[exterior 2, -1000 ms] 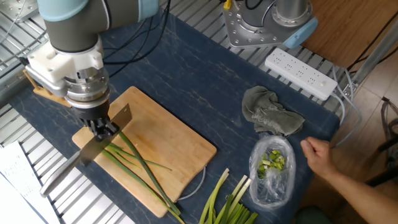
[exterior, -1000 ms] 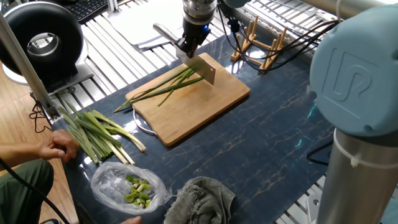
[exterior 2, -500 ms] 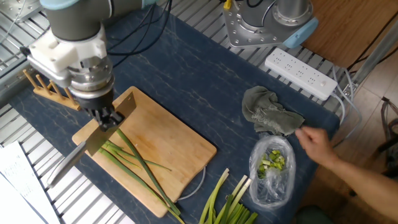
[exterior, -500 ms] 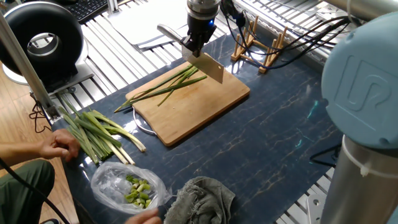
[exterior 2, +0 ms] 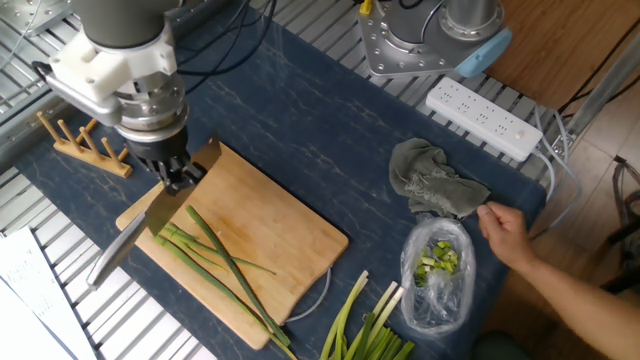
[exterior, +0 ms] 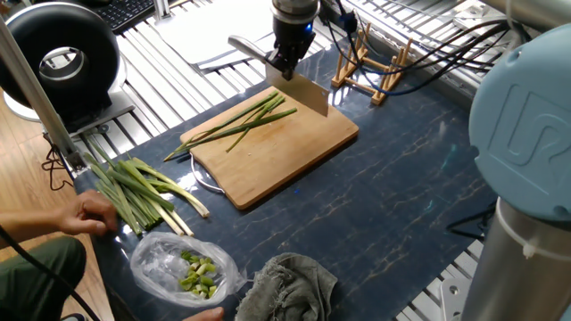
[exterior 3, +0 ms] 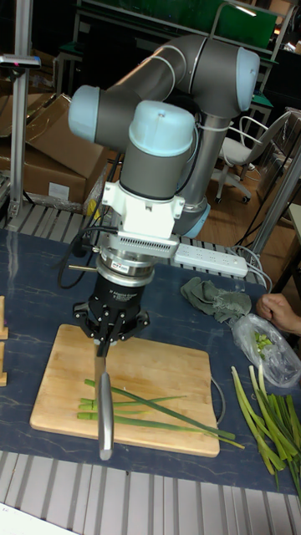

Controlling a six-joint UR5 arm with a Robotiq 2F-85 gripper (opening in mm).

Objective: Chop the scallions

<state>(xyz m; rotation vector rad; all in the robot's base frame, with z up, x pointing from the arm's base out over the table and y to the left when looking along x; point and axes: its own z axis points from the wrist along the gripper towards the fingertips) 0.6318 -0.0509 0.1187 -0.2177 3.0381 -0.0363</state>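
We see a pale wooden cutting board (exterior: 277,152) with smooth, matt grain at the centre of the frame, lying on a dark blue surface (exterior: 393,205) with a marble-like pattern and a slight sheen. The knife (exterior: 299,89) has a flat, dull grey metal blade. At the bottom lie a crumpled grey cloth (exterior: 290,285) and a clear, glossy plastic bag (exterior: 178,266). The wooden rack (exterior: 375,62) at upper right looks unvarnished.

The cutting board (exterior: 294,152) lies open beside the scallions (exterior: 241,125), with a wooden rack (exterior: 370,67) nearby.
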